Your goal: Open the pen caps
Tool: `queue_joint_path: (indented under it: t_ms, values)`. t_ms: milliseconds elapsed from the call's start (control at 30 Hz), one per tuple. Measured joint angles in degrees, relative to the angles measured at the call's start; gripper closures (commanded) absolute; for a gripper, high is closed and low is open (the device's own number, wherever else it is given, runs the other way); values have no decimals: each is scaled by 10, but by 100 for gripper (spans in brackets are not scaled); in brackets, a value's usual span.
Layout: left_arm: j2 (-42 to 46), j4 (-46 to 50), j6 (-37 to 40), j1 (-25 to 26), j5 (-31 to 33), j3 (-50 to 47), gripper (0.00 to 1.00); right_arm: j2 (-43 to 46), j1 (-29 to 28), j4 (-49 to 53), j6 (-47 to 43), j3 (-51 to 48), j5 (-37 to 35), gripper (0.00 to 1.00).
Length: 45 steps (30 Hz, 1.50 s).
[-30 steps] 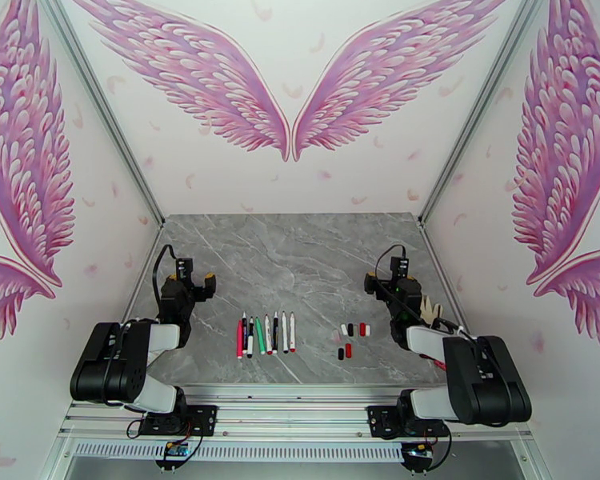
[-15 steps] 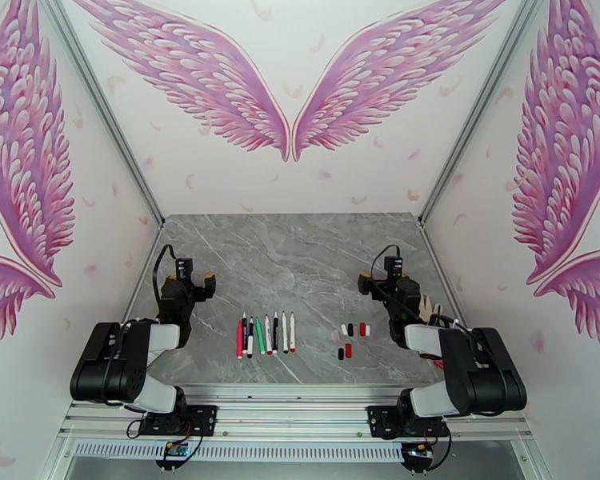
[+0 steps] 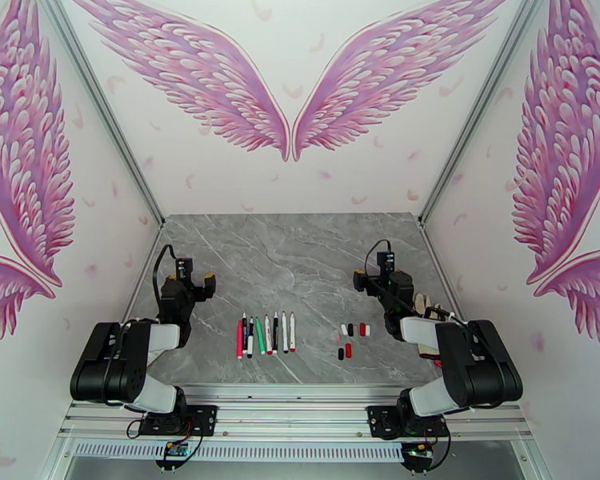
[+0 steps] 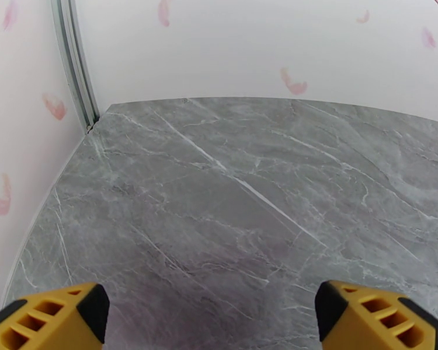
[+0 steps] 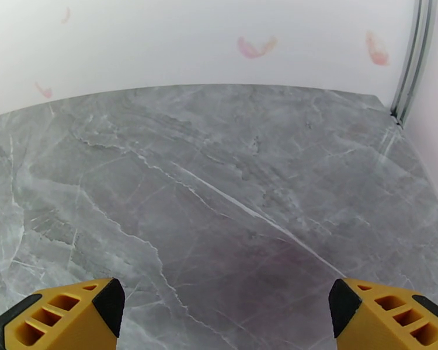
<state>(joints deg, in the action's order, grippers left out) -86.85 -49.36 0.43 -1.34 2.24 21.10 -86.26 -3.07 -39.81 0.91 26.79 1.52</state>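
Observation:
Eight pens (image 3: 266, 334) lie side by side in a row on the grey marble table (image 3: 292, 258), near its front edge. To their right lie the loose pen caps (image 3: 354, 338), small red, black and white stubs in a loose cluster. My left gripper (image 3: 191, 278) hovers left of and behind the pens, open with nothing in it. Behind and to the right of the caps, my right gripper (image 3: 378, 275) is open too. In the left wrist view the left gripper (image 4: 213, 322) shows two yellow fingertips (image 4: 49, 316) wide apart over bare table. The right gripper (image 5: 225, 319) looks the same.
White walls painted with pink wings close in the table on three sides, with metal corner posts (image 3: 452, 146) at the back. An aluminium rail (image 3: 292, 394) runs along the front edge by the arm bases. A small beige object (image 3: 425, 304) lies at the right edge.
My right arm has swung a little left and towards the back of the table. The left arm, the pens and the caps have not moved.

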Motion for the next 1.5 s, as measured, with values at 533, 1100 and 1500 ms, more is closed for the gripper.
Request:
queue_joint_path:
  t_ms: [533,1100,1500]
  values:
    - [0,0,0,0,0,0,1,-18,0,-99,-18,-56,5,1]
    - [0,0,0,0,2,0,1,-18,-2,-98,-22,-50,6,1]
    - [0,0,0,0,2,0,1,-18,-2,-95,-22,-50,4,1]
